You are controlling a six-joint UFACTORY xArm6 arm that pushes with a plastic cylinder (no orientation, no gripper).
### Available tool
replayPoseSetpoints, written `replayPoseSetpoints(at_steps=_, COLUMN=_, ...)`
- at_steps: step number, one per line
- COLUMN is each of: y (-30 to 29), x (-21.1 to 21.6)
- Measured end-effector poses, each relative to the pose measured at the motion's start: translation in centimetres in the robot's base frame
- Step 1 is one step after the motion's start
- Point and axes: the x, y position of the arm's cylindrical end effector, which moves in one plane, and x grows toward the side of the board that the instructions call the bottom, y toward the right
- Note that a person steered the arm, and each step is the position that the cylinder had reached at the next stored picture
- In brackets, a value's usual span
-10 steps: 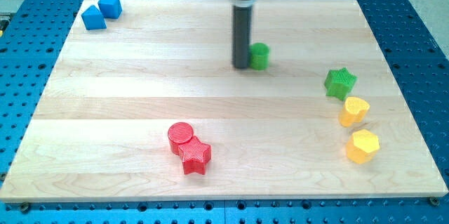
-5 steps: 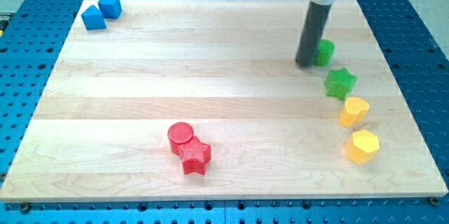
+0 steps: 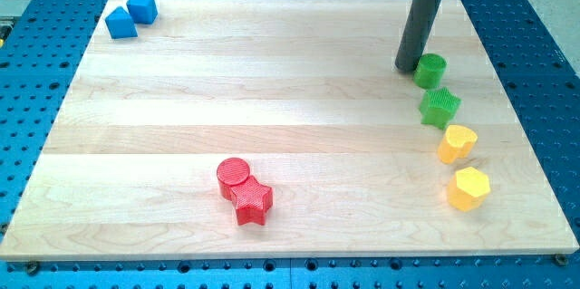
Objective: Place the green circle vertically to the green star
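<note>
pale wooden board (image 3: pixel 181 99) on blue pegboard | no pincer, plain dark rod, my tip (image 3: pixel 407 68) touching green circle block (image 3: pixel 430 70) at its left | circle just above green star block (image 3: pixel 439 107), view's right

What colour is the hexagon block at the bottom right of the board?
Yellow. The hexagon block shows clearly in the camera view, just below the yellow heart.
</note>
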Motion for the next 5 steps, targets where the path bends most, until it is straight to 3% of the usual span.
replayPoseSetpoints(at_steps=1, y=-0.5, x=0.8)
replayPoseSetpoints(at_steps=2, y=-4.0, x=6.2)
replayPoseSetpoints(at_steps=3, y=-4.3, x=15.5)
replayPoseSetpoints(at_steps=4, y=-7.0, x=20.3)
replayPoseSetpoints(at_steps=5, y=-11.2, x=20.3)
